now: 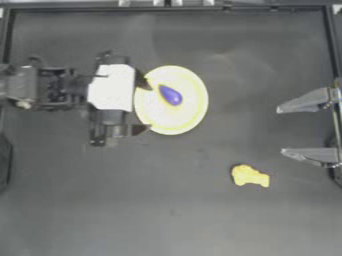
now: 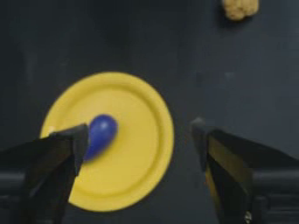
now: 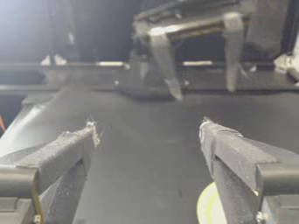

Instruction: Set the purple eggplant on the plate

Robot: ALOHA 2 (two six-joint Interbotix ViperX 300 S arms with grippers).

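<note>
Two hands show above the dark tabletop (image 1: 167, 210). Left hand (image 1: 141, 106) hovers at the left rim of the plate (image 1: 190, 117), jaws spread wide and gripping nothing. Purple eggplant (image 1: 171, 95) lies on the plate, just beside one jaw in the left wrist view. Right hand (image 1: 286, 131) sits parked at the right edge, jaws wide apart and empty. Lumpy yellow piece (image 1: 250, 176) rests well apart from the plate.
</note>
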